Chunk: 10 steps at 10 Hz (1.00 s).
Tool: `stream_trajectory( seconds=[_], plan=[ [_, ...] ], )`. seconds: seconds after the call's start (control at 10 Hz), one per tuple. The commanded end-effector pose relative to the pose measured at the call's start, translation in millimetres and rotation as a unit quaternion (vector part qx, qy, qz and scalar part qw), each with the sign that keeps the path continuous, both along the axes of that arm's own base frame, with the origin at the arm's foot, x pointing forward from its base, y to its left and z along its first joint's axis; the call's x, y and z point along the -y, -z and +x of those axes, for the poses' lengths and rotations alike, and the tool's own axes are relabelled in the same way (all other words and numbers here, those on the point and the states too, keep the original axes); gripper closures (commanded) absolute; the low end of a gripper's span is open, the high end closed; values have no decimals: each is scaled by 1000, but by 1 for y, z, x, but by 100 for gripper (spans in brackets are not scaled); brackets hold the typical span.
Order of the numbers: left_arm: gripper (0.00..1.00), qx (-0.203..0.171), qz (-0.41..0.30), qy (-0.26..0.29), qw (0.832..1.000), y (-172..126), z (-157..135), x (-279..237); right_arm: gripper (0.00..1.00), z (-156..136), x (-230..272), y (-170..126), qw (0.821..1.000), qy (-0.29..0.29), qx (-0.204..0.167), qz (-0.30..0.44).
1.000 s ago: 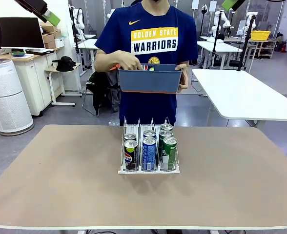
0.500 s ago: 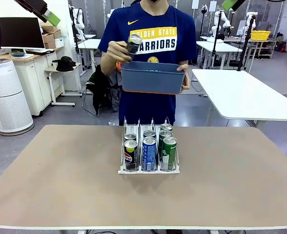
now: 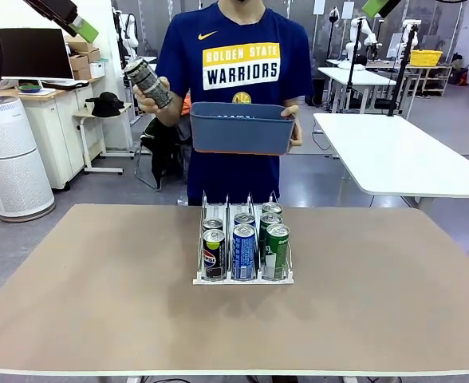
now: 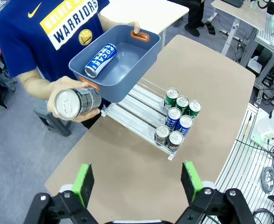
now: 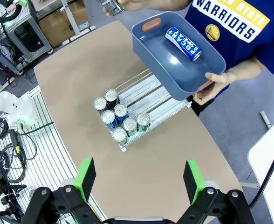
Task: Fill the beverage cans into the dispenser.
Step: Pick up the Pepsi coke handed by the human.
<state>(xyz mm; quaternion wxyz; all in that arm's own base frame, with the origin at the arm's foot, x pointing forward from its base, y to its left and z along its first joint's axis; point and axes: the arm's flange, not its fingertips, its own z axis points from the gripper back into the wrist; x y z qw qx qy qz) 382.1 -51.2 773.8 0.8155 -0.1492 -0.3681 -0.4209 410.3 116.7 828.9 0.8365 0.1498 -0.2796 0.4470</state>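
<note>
On the bench [image 3: 99, 279], centred: dispenser [image 3: 242, 281] loaded at its near end with seven beverage cans [image 3: 243, 251], two black left, two blue middle, three green right. Beyond the far edge, a person's hand [image 3: 293, 128] gripping a blue-grey tub [image 3: 240, 132] with one blue can [image 4: 100, 60] lying inside, the other hand [image 3: 159, 102] holding up a dark can [image 3: 148, 82]. Left pincer [image 4: 137, 170] and right pincer [image 5: 139, 168] high overhead, both released, grasping nothing.
</note>
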Motion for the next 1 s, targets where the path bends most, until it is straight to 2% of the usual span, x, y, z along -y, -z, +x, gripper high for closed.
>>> stream_trajectory(
  seconds=[0.0, 0.9],
  plan=[
    [0, -1, 2, -1, 1000, 1, -1, 0, 0, -3, 0, 0, 1000, 0, -1, 0],
    [0, -1, 2, -1, 1000, 1, -1, 0, 0, -3, 0, 0, 1000, 0, -1, 0]
  ],
)
